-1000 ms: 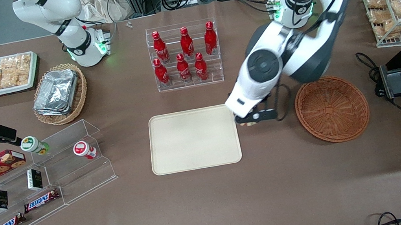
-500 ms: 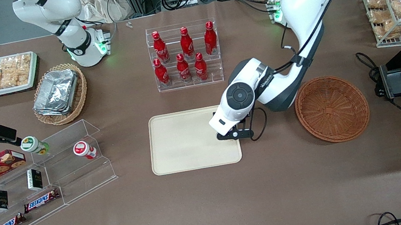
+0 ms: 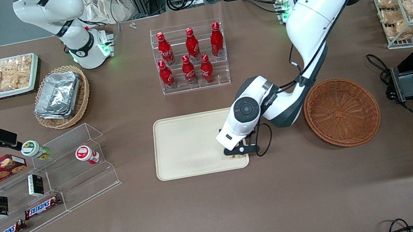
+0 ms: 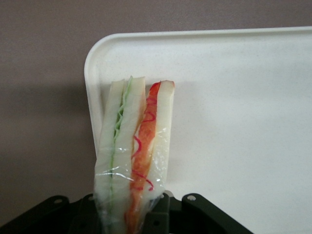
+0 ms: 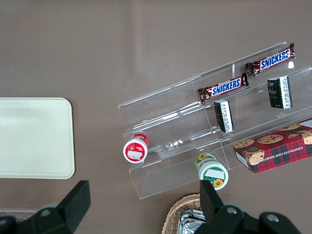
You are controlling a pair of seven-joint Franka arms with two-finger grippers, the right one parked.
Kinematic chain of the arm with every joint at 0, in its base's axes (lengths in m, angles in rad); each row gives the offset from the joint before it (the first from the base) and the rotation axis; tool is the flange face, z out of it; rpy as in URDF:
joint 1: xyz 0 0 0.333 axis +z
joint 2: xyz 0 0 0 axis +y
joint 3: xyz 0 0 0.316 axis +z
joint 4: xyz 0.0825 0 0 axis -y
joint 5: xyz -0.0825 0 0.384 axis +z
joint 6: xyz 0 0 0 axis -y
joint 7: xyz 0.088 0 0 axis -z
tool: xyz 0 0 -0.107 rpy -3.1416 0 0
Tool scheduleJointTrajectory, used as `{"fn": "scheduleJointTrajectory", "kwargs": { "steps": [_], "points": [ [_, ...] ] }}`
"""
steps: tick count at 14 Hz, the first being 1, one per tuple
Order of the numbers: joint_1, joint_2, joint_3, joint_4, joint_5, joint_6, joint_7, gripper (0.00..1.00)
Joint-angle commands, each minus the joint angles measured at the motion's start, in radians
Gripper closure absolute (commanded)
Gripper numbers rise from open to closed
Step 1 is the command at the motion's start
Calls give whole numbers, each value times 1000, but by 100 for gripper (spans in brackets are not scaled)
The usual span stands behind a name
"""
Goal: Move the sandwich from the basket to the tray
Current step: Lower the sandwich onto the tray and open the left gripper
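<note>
Sandwich [image 4: 131, 156] stays pinched in our end effector [image 3: 236, 153], low over the tray [image 3: 190, 145] corner nearest the front camera, toward the empty basket [image 3: 342, 112].

6 red bottles [image 3: 190, 59], 2 snickers bars [image 5: 246, 75], 1 tray [image 3: 190, 145].

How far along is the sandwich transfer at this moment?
Done: the basket holds nothing, so the pickup is finished. In hand: the gripper is shut on the sandwich, low over the tray at the corner nearest the front camera on the basket's side. Left: set it down, open the jaws and withdraw; whether it already touches the tray cannot be told.
</note>
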Motion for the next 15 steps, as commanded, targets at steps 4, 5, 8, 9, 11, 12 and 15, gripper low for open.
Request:
{"fn": "scheduleJointTrajectory", "kwargs": {
  "steps": [4, 5, 8, 9, 11, 12, 15],
  "points": [
    [-14, 19, 4, 46, 51, 3, -28, 0],
    [-14, 19, 4, 50, 86, 3, -26, 0],
    [-14, 13, 4, 66, 140, 1, -28, 0],
    [-12, 7, 4, 72, 140, 1, -29, 0],
    [-2, -17, 2, 81, 134, -5, -31, 0],
    [0, -39, 4, 90, 132, -13, -32, 0],
    [98, -152, 2, 90, 126, -130, -21, 0]
  ]
}}
